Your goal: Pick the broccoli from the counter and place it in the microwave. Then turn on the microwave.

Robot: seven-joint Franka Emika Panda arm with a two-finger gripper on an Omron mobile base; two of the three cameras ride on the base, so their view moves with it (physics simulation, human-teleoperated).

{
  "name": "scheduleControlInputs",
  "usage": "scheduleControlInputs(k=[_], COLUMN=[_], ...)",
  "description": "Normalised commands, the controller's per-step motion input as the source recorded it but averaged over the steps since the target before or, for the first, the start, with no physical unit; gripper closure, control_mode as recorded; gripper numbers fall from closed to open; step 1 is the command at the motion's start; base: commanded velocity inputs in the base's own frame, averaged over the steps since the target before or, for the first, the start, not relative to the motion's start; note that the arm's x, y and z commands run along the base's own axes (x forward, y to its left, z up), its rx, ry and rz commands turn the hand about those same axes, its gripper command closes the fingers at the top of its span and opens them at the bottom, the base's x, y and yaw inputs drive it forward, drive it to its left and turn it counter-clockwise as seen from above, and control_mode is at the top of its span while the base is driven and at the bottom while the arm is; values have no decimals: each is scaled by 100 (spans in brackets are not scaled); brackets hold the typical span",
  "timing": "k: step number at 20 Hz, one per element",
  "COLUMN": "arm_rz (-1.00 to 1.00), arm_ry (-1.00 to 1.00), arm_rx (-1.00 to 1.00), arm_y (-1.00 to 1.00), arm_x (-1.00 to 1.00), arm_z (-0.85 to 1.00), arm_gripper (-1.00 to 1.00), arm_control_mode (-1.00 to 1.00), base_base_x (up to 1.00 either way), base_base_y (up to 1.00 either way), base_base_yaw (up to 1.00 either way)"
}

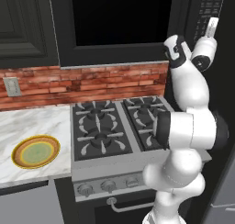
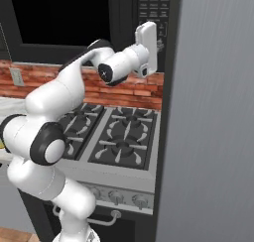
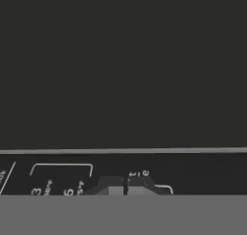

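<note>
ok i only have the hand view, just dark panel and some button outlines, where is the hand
observer: the gripper is up at the right-hand button panel of the microwave.
operator: is the door open
observer: no, the dark glass door looks shut.
operator: whats under the arm
observer: a black stovetop, with a yellow plate on the counter to its left.
</note>
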Motion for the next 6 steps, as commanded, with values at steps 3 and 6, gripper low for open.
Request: scheduleControlInputs(k=[3, 6], arm_rz=[0, 0], arm_ry=[0, 0], arm_rx=[0, 0], arm_y=[-17, -16], arm_x=[9, 9], arm_z=[-26, -39], arm_gripper=[100, 100], arm_control_mode=[-100, -100], base_base_x=[0, 0], base_base_y=[0, 0], base_base_yaw=[0, 0])
